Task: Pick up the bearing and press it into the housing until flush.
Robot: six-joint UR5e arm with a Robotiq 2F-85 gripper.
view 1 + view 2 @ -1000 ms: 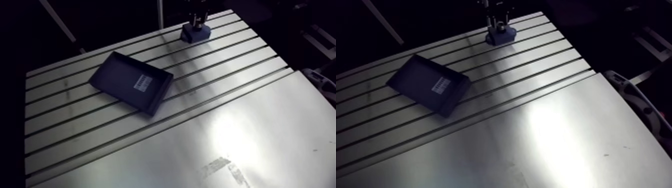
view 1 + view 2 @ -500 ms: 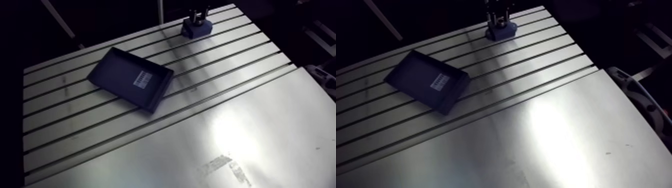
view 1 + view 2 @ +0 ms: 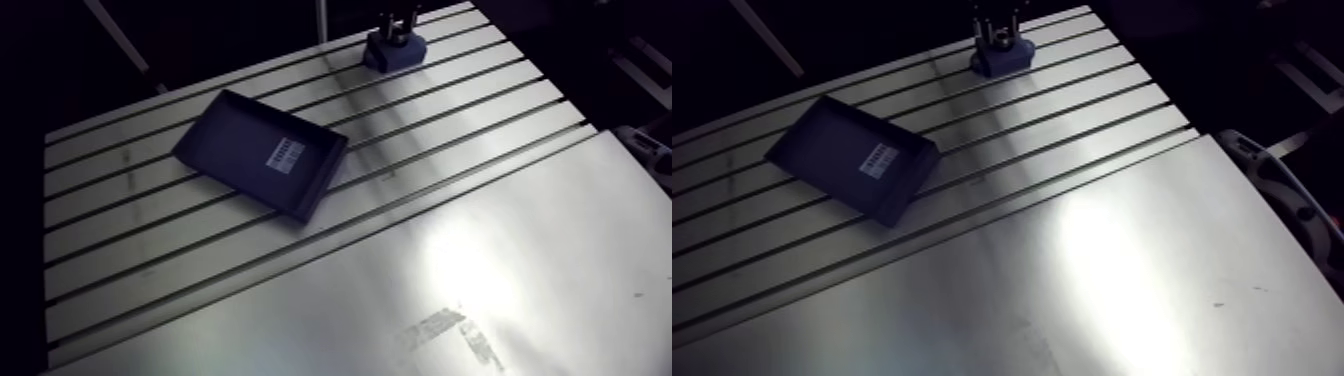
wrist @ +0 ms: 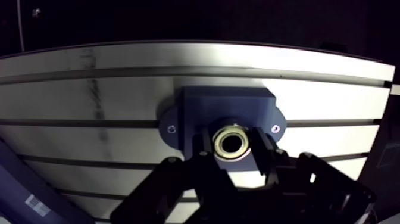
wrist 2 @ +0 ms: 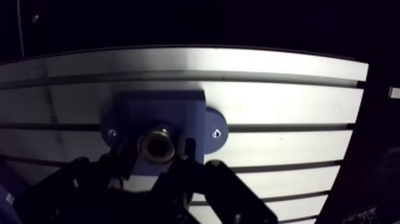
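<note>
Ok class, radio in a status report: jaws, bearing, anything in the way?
Gripper jaws open around the bearing. Bearing at the housing bore; flush cannot be told. Tray well aside, nothing blocking.

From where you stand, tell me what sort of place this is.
Probably a robotics assembly bench: a slotted aluminium table, a bearing between the end effector's open fingers at a blue housing, and a dark labelled tray.

Arm view: high, far, whole table (image 3: 500, 250) — wrist view: close, downward — both share housing (image 4: 229, 107).
</note>
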